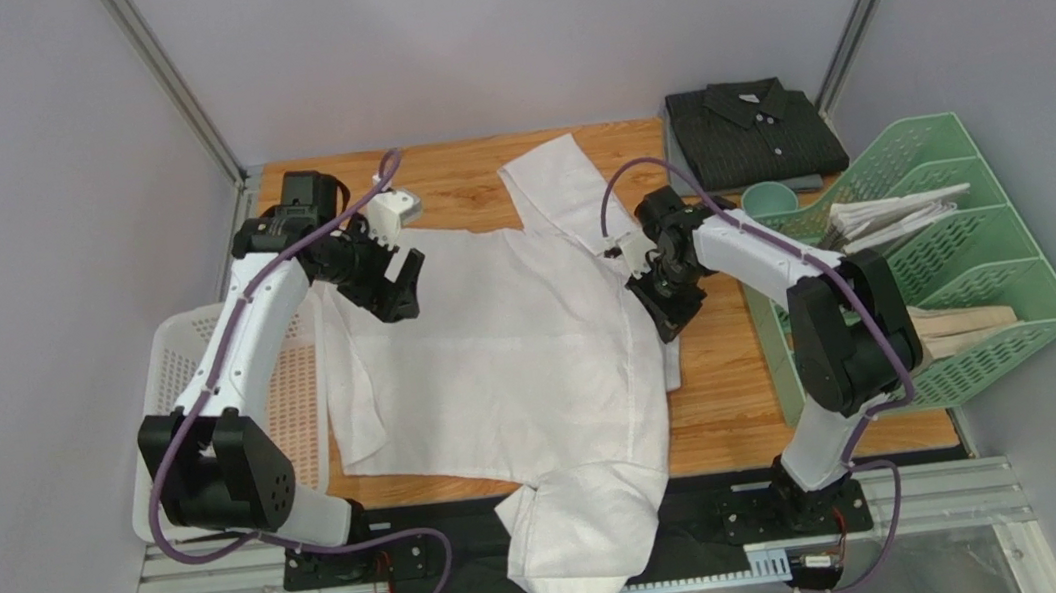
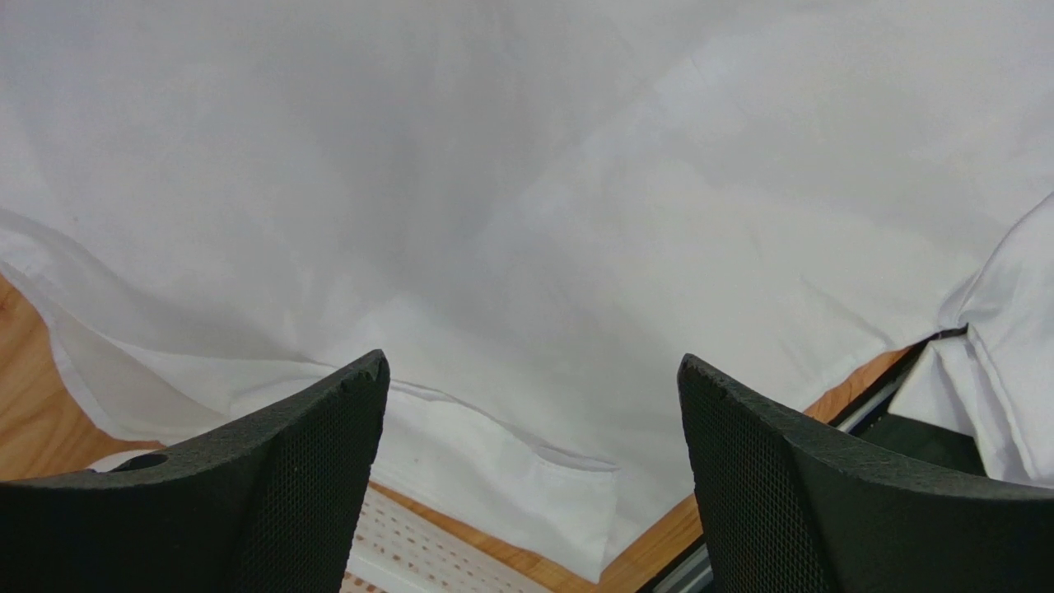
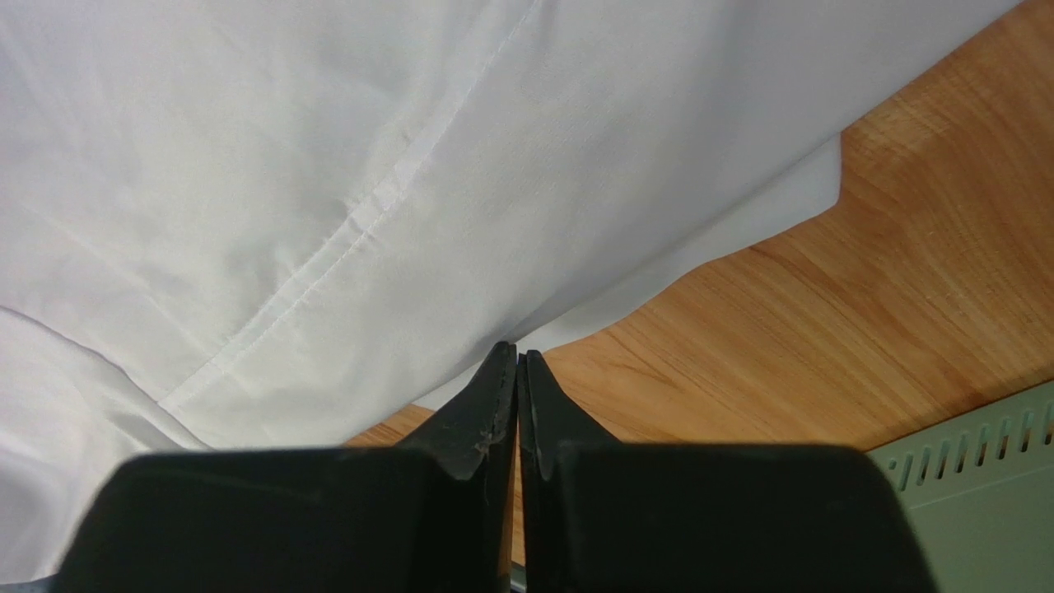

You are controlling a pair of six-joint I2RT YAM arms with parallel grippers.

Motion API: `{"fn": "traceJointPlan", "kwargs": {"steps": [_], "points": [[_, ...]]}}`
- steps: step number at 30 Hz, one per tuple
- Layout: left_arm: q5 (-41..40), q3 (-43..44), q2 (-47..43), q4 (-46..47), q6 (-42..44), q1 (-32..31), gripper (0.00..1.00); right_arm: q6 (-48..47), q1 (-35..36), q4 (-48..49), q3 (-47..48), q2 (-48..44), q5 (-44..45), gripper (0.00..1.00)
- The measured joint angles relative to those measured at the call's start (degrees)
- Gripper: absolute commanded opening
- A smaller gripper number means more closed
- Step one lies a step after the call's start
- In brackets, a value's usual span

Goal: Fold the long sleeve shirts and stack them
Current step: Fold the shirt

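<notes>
The white long sleeve shirt (image 1: 497, 361) lies spread over the wooden table (image 1: 745, 406). One sleeve (image 1: 558, 180) reaches toward the back and the other hangs over the near edge. The dark charcoal shirt (image 1: 753, 130) sits folded at the back right. My left gripper (image 1: 397, 290) is open and empty, well above the white shirt's upper left part (image 2: 532, 185). My right gripper (image 1: 673, 312) is shut at the shirt's right edge. In the right wrist view its tips (image 3: 517, 356) meet at the cloth's hem (image 3: 693, 253), and no cloth shows between them.
A green file rack (image 1: 995, 285) holding folded clothes (image 1: 895, 214) stands along the right side. A white mesh basket (image 1: 180, 370) sits at the left table edge, partly under the shirt's left side. Grey walls enclose the table.
</notes>
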Motion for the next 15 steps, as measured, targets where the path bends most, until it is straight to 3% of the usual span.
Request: {"fn": "traceJointPlan", "kwargs": {"steps": [15], "points": [[0.63,-1.77,0.72,-0.07,-0.07,0.00,0.91,3.04,-0.33,3.58,-4.22,-2.14,-0.98,0.02]]}}
